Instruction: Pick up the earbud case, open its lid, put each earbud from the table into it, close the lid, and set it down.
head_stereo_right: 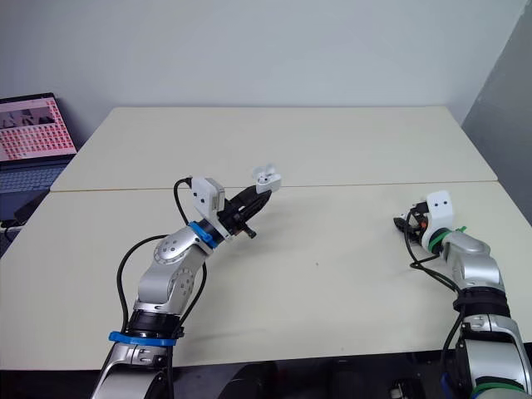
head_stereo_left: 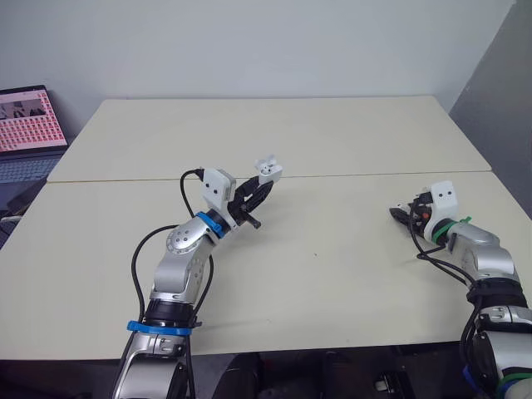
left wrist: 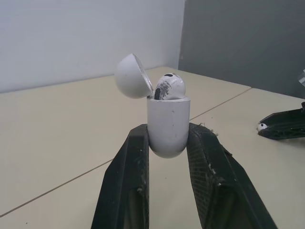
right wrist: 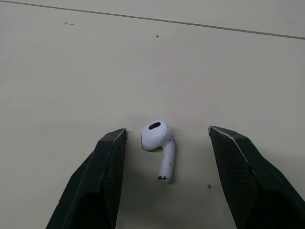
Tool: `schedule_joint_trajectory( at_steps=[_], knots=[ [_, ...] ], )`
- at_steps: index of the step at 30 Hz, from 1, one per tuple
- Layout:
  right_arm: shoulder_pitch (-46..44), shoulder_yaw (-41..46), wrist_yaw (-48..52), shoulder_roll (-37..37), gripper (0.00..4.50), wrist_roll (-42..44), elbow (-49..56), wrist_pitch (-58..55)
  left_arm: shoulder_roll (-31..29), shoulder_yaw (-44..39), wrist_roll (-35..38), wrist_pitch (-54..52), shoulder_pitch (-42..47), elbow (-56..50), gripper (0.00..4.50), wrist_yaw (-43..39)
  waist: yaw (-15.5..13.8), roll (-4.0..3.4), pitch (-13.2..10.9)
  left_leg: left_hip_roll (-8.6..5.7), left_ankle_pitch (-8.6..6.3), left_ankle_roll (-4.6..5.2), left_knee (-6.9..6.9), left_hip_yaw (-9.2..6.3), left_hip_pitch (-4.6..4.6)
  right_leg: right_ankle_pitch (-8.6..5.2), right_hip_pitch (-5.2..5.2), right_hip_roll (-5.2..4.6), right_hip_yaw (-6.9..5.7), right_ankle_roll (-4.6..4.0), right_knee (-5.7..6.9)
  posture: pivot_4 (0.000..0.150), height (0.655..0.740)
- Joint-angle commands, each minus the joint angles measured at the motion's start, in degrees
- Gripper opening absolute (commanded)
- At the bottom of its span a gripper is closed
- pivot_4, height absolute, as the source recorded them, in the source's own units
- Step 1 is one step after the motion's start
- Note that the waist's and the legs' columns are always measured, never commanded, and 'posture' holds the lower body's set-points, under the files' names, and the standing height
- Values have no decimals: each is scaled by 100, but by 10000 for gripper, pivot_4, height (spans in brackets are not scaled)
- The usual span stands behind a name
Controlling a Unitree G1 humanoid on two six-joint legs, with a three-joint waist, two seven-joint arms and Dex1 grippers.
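Note:
My left gripper (head_stereo_left: pixel 263 186) is shut on the white earbud case (left wrist: pixel 167 125) and holds it upright above the table's middle. The case lid (left wrist: pixel 133 76) is tipped back open, and one earbud (left wrist: pixel 170 86) sits in the case. On the table at the right lies the other white earbud (right wrist: pixel 157 138), stem pointing toward the wrist. My right gripper (right wrist: pixel 167 132) is lowered over it, open, one finger on each side and neither touching it. The right gripper (head_stereo_left: pixel 402 214) also appears near the table's right edge.
An open laptop (head_stereo_left: pixel 29 125) stands off the table's far left corner. A seam (head_stereo_left: pixel 374 174) between two tabletops runs across the middle. A dark grey panel (head_stereo_left: pixel 499 91) stands past the right edge. Black cables trail from both wrists.

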State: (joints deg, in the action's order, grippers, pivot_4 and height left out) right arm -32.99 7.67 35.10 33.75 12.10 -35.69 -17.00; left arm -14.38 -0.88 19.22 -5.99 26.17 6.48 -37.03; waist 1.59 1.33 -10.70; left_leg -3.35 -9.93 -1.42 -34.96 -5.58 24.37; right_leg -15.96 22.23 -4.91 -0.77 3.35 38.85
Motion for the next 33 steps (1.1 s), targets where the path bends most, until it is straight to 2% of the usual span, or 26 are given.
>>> schedule_joint_trajectory(
  at_steps=[1, 4, 5, 8, 11, 15, 19, 23, 26, 29, 33],
  knots=[
    [-34, 24, 71, 23, 15613, -43, -33, 18, -40, -47, 46, 23, 51, -271, 7865, -25, -1, 0, 0, 0, 0, 0, 0, 0, 0, 0, 0, 0, 0, 0, 0, 1500, 7400],
    [43, 12, 127, 31, 5191, -60, 36, 22, -25, -30, 41, 19, 65, -270, 7865, -25, 0, 0, 0, -1, 0, 0, -2, -1, 0, 0, -2, 0, 0, 0, 0, 1500, 7400],
    [85, 25, 134, 44, 3936, -56, 88, 8, -14, -21, 46, 12, 77, -279, 7865, -26, -1, 0, 0, -1, 0, 0, -2, -2, 0, 0, -2, 0, 0, 0, 0, 1500, 7400],
    [231, 56, 206, 150, 4035, -35, 345, -50, 12, -7, 48, 34, 114, -242, 7865, -38, -1, 0, 0, -1, 0, 0, -2, -3, 0, 0, -2, 0, -2, 0, 0, 1500, 7400],
    [626, -131, 706, 513, 4035, -46, 1114, -231, 54, 15, 36, 69, 107, -234, 7865, -20, -28, 0, 0, -2, 0, 0, -2, -4, 0, 0, -2, -1, -2, 0, 0, 1500, 7400],
    [1603, -625, 2074, 1543, 4035, 128, 2825, -819, 129, 66, 29, 98, 19, -286, 7865, -9, -58, -1, 0, -5, -2, 3, -4, -13, 2, -2, -2, -4, 0, 4, -2, 1500, 7400],
    [2253, -816, 3127, 2729, 4035, 148, 3819, -1069, 150, 62, 42, 88, -102, -356, 7865, -20, -54, -2, 1, 0, -4, 4, -7, -16, 0, -3, -3, -3, 2, 6, -4, 1500, 7400],
    [2457, -1076, 3310, 3272, 4035, -325, 3798, -696, 129, 38, 6, 110, -130, -334, 7865, 1, -52, -2, 0, 5, -4, 5, -7, -13, 0, -5, -4, -1, 3, 8, -13, 1500, 7400],
    [2522, -1300, 3316, 3465, 4035, -790, 3441, -175, 136, 40, -33, 141, -119, -305, 7865, 34, -77, -1, 0, 4, -4, 4, -7, -14, 1, -5, -5, -2, 2, 9, -18, 1500, 7400],
    [2505, -1351, 3437, 3539, 4035, -894, 3230, -73, 149, 33, -27, 135, -144, -340, 7865, 50, -137, 0, 0, 2, -4, 4, -12, -14, 0, -3, -13, -3, 1, 7, -22, 1500, 7400],
    [2450, -1358, 3514, 3537, 17922, -977, 3045, 20, 168, 46, -28, 128, -213, -400, 7865, 75, -197, 0, 0, -1, -4, 5, -24, -20, 0, -1, -25, -4, -1, 12, -30, 1500, 7400]
  ],
)
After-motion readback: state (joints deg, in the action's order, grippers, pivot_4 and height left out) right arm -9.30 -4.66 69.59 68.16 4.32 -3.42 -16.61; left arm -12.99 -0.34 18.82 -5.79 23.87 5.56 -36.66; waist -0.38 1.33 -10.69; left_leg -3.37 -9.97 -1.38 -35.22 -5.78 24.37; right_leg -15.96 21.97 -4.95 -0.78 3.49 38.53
